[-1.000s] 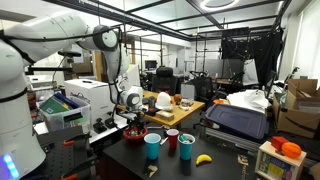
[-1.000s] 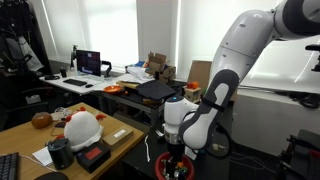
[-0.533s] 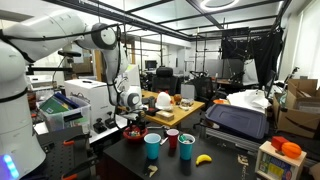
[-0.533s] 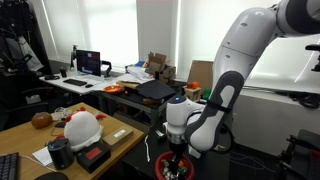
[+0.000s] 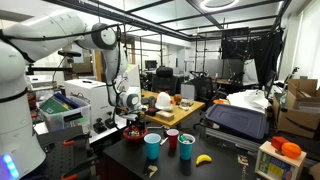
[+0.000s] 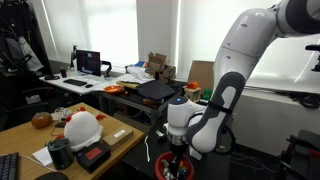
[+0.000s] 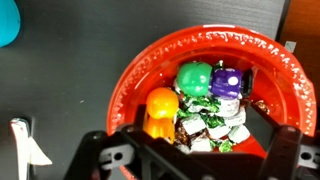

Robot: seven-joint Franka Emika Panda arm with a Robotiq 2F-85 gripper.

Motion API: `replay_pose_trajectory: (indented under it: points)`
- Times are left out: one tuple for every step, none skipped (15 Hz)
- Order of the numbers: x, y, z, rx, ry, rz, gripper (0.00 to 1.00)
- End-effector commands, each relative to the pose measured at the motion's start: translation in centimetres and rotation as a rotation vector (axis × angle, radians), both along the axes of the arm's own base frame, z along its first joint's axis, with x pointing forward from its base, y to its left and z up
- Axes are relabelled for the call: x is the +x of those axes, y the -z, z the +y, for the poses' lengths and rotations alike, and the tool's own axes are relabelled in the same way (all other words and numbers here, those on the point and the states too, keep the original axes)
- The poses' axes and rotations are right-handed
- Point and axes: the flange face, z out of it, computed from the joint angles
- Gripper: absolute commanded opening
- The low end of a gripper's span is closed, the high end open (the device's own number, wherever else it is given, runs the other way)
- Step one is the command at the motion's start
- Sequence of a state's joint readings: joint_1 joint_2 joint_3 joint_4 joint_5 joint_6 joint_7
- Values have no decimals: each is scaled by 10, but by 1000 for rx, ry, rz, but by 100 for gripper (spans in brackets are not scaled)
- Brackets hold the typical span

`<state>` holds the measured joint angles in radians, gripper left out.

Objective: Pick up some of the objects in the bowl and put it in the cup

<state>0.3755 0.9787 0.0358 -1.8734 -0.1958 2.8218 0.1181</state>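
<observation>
The black two-fingered gripper (image 7: 192,142) hangs right over the shallow round red plastic bowl (image 7: 150,62). Its jaws are spread wide on either side of the pile, with nothing between them. Down in the bowl sit the objects (image 7: 208,122): a glossy green ball (image 7: 194,77), a purple block (image 7: 228,82) touching it, an orange rounded piece (image 7: 160,104) and crinkly wrapped bits just below. In an exterior view the bowl rests on the black tabletop (image 5: 225,165). A teal cup (image 5: 152,146), a small red cup (image 5: 172,140) and another teal cup (image 5: 186,148) stand near it, and a yellow banana (image 5: 204,158) lies beyond them.
</observation>
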Motion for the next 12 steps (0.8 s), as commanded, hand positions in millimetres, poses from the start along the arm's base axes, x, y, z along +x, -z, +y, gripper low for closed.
replay_pose_trajectory:
  points:
    - [-10,-6,-1,21,-15,4,100]
    - [-12,-5,0,21,-17,6,100]
    - [-14,-4,0,21,-22,5,100]
    - [-15,-3,1,20,-29,0,100]
    - [-16,-2,1,18,-32,-2,100]
    - [-16,-1,0,16,-38,-9,100]
    - [-16,0,0,16,-43,-15,100]
    - [-16,1,0,16,-46,-21,100]
    - [-14,1,0,18,-48,-27,100]
    - [-13,1,0,19,-55,-31,100]
    - [-11,0,0,15,-62,-44,100]
    - [-8,-1,0,13,-63,-58,100]
